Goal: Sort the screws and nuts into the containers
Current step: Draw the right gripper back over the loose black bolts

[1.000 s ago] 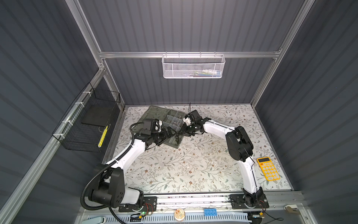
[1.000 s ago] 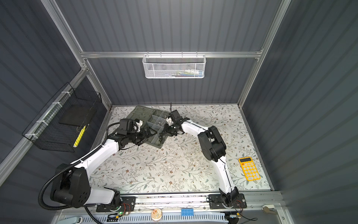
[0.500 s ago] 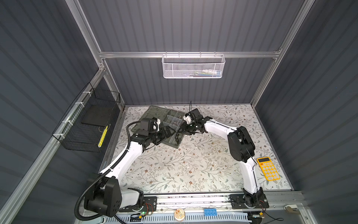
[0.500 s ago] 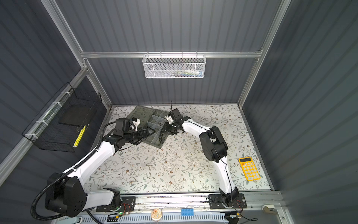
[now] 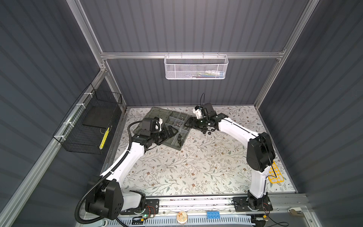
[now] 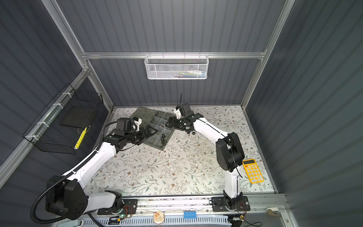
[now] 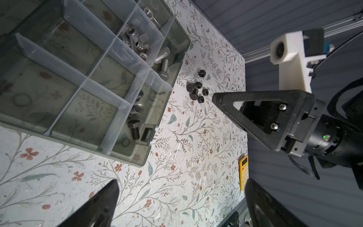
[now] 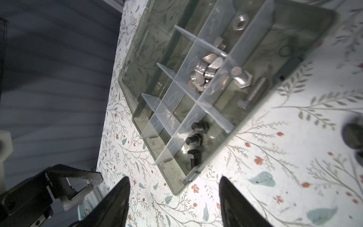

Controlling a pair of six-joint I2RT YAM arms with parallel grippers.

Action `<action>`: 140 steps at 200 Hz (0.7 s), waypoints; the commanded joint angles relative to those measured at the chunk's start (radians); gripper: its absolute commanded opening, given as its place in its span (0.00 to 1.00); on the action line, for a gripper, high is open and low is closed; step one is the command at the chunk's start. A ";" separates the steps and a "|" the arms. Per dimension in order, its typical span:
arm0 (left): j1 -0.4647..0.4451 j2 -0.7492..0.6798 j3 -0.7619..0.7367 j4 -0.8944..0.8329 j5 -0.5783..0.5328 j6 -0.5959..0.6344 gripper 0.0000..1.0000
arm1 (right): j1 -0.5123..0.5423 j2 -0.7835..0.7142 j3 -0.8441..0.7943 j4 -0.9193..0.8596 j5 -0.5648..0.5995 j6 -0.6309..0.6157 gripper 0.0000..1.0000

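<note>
Right gripper [image 8: 173,178]: fingers spread, nothing between. Grey-green translucent plastic organizer box [image 8: 253,109] just ahead of tips. Three short black screws [image 8: 196,140] in nearest compartment [image 8: 210,151]; long silver screws [image 8: 253,92] in the next. Loose black hex nuts [image 7: 196,92] on floral mat [image 7: 196,147], beside its wrist. Left gripper [image 7: 181,181]: spread, empty, box beside it.

Black nuts [image 7: 196,92] lie on the pale floral tabletop [image 7: 186,157].

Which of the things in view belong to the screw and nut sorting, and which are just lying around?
Job: organizer box; loose black nuts beside it; silver bolts, black bolts and silver wing nuts already in compartments.
Lying about: yellow calculator; white mesh basket; black wire basket; blue brick.
</note>
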 commanded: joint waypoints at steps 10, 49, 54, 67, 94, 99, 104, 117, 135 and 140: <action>-0.059 0.053 0.079 -0.005 -0.040 0.009 1.00 | -0.062 -0.086 -0.081 -0.047 0.062 -0.053 0.99; -0.133 0.132 0.146 0.023 -0.071 0.005 1.00 | -0.142 -0.157 -0.179 -0.047 0.134 -0.069 0.99; -0.140 0.145 0.154 0.029 -0.072 0.004 1.00 | -0.151 -0.158 -0.183 -0.053 0.139 -0.075 0.99; -0.160 0.176 0.168 0.053 -0.072 -0.006 1.00 | -0.166 -0.146 -0.180 -0.078 0.158 -0.099 0.99; -0.190 0.239 0.190 0.094 -0.073 -0.016 1.00 | -0.178 -0.114 -0.175 -0.096 0.200 -0.136 0.99; -0.195 0.249 0.193 0.100 -0.076 -0.019 1.00 | -0.177 -0.108 -0.174 -0.098 0.206 -0.142 0.99; -0.200 0.259 0.197 0.106 -0.076 -0.021 1.00 | -0.177 -0.099 -0.172 -0.099 0.209 -0.145 0.99; -0.211 0.283 0.203 0.120 -0.077 -0.023 1.00 | -0.177 -0.072 -0.162 -0.102 0.223 -0.152 0.95; -0.219 0.304 0.205 0.135 -0.077 -0.028 1.00 | -0.177 -0.032 -0.145 -0.100 0.223 -0.154 0.88; -0.221 0.309 0.205 0.139 -0.076 -0.029 1.00 | -0.176 -0.020 -0.138 -0.098 0.219 -0.152 0.86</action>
